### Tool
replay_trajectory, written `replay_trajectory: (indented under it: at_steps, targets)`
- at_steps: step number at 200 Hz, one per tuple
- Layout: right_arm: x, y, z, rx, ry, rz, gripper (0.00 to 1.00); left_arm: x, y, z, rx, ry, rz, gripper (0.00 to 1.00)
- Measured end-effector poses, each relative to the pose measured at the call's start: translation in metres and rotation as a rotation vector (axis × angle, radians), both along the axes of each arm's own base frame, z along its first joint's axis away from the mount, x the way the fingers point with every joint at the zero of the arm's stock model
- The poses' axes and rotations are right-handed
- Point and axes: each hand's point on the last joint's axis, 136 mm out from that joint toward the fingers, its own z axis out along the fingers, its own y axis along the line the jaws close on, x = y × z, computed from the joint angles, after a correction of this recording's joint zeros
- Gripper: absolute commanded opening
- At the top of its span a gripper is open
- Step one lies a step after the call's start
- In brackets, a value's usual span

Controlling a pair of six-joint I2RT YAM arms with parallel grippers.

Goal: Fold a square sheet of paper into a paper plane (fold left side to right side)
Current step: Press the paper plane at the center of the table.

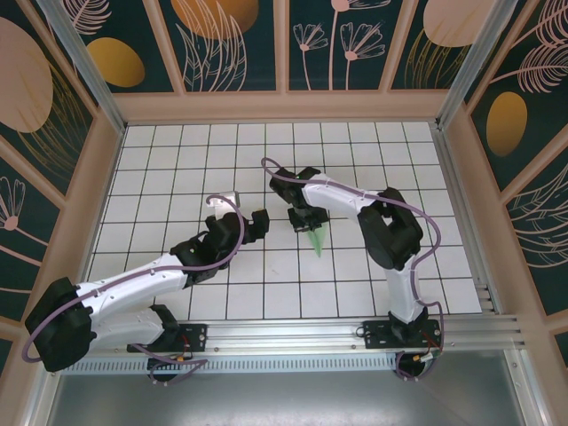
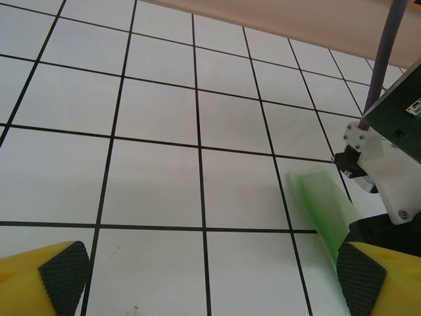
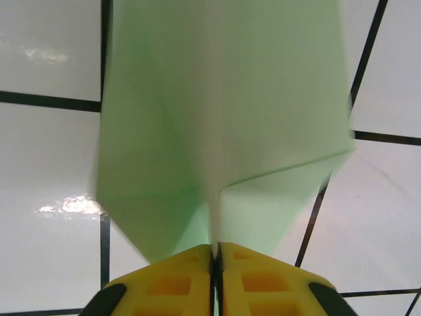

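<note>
Overhead, your right hand (image 1: 307,218) sits just right of centre, with the folded green paper (image 1: 317,238) pointing toward the bottom of the frame. Its wrist view adds what the overhead blurs: yellow fingers (image 3: 171,280) pressed together on the paper's centre crease. Your left hand (image 2: 212,275) is spread wide over the surface (image 2: 151,191), with the paper at its lower right.

Upper end of the paper plane (image 1: 317,240) hidden under the right end effector (image 1: 311,225), folds probably too small for detail.
</note>
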Motion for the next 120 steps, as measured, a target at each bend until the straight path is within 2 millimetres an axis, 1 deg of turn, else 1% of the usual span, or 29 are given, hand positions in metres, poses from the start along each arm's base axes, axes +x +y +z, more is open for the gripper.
replay_trajectory:
  at_steps: [41, 80, 120]
  targets:
    - [-0.0002, -0.0003, -0.0017, -0.003, 0.003, -0.004, 0.24, 0.0, -0.0001, -0.0001, 0.0, 0.0, 0.0, 0.98]
    - [0.0029, 0.0023, 0.0033, 0.003, -0.007, -0.006, 0.28, 0.0, -0.0001, -0.0004, 0.001, 0.001, 0.0, 0.98]
    - [0.0017, -0.0003, 0.0069, -0.008, -0.003, -0.012, 0.37, 0.0, -0.0001, -0.0006, 0.001, 0.001, 0.0, 0.98]
